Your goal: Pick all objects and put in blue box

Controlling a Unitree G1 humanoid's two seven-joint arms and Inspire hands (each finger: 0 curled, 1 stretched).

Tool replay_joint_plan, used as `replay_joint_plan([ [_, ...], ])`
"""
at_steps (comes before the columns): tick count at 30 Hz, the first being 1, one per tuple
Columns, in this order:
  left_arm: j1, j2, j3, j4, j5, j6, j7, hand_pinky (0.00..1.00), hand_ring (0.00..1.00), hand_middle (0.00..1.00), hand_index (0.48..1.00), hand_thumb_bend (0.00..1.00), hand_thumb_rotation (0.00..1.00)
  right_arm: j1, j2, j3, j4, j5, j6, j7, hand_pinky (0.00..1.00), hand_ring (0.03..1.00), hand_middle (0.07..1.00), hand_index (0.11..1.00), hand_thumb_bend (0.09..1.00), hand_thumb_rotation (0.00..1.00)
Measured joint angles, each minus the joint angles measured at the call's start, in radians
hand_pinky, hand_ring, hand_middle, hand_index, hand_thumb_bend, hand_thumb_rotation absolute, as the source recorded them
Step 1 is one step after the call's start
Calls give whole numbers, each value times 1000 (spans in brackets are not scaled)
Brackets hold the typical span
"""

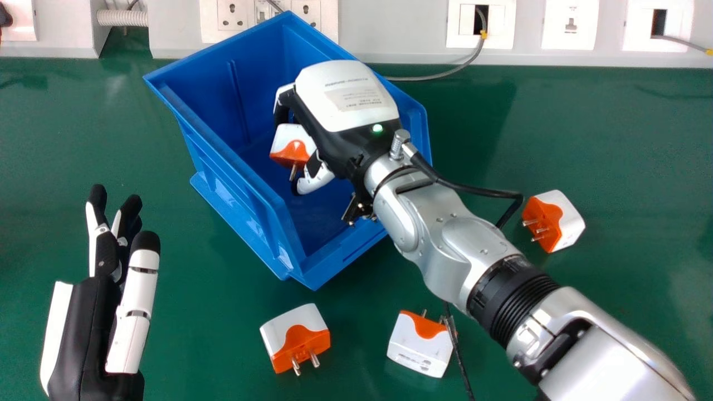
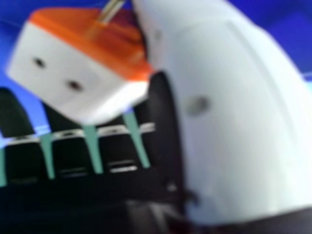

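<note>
Pinching an orange-and-white adapter (image 1: 286,147) in the right hand (image 1: 345,103) over the blue box (image 1: 234,195), seemingly for depositing; next requiring release, then collecting three adapters (image 1: 303,337) from the green table (image 1: 206,345), with left hand (image 1: 92,328) open

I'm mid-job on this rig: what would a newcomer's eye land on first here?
Probably the big open blue plastic box at upper centre, with the black-and-white right hand over it, holding a white-and-orange plug adapter. Next, three similar adapters on the green tabletop: two nearer the robot than the box, one to its right.
</note>
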Motion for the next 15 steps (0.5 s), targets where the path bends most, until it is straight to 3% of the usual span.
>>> replay_joint_plan([
  [8,-12,0,0,6,14,7,4,1000,998,982,991,237,884,17,-12,0,-96,3,24,62,801,921,973,951,690,0],
  [15,-14,-1,0,10,8,6,-1,1000,1000,986,991,253,857,72,-43,-9,-222,4,46,94,781,914,968,929,706,0],
])
